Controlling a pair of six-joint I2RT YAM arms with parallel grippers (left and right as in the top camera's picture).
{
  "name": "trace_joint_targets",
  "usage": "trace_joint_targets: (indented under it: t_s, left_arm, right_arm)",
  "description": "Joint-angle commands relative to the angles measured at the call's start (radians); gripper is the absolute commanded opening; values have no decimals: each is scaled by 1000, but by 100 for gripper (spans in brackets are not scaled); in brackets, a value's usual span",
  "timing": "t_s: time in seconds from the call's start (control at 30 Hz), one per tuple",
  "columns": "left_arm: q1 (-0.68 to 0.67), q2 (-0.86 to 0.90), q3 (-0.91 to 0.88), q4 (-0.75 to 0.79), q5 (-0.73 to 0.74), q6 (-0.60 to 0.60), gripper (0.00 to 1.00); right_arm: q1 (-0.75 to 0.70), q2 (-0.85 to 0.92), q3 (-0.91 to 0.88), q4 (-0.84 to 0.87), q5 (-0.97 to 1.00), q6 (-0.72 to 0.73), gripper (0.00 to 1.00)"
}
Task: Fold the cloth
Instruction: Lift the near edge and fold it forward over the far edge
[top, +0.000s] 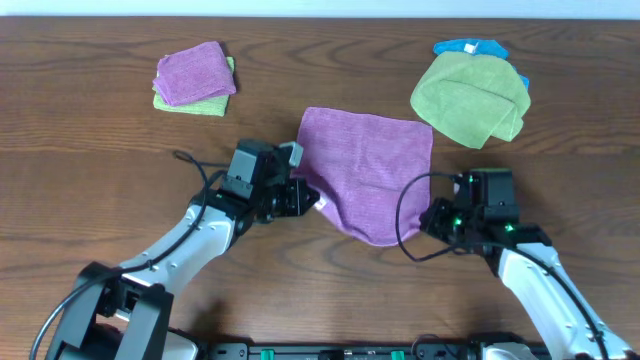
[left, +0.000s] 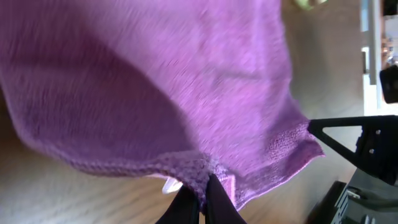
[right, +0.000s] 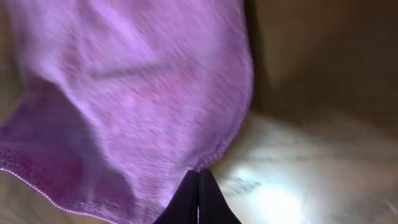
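The purple cloth (top: 370, 165) lies in the middle of the table, its far edge flat and its near edge raised and sagging between my grippers. My left gripper (top: 308, 199) is shut on the cloth's near left corner; in the left wrist view the black fingers (left: 200, 194) pinch a bunched hem of the cloth (left: 174, 81) beside a white tag. My right gripper (top: 433, 214) is shut on the near right edge; in the right wrist view the closed fingers (right: 198, 179) meet right at the hem of the cloth (right: 137, 93).
A folded purple cloth on a green one (top: 194, 78) sits at the back left. A crumpled green cloth (top: 470, 98) lies over a blue one (top: 470, 47) at the back right. The table is brown wood.
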Motion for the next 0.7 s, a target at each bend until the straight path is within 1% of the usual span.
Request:
trace_joint_targets:
  t_s: [0.0,0.27,0.5,0.67]
  left_arm:
    - [1,6,56,-2,-9,61,6]
    - [52,7,114,-2,-59,145,6]
    - [135,36,123,23,-59,159,6]
    - [134,76,135,55,-55,160,6]
  right_arm:
    - [-3,-5,54,2,8,-10,2]
    - [-3,-4,114,25,105,-10,2]
    - [-3,21,114,97,115,55,2]
    - [3,59,115,128,103,85,1]
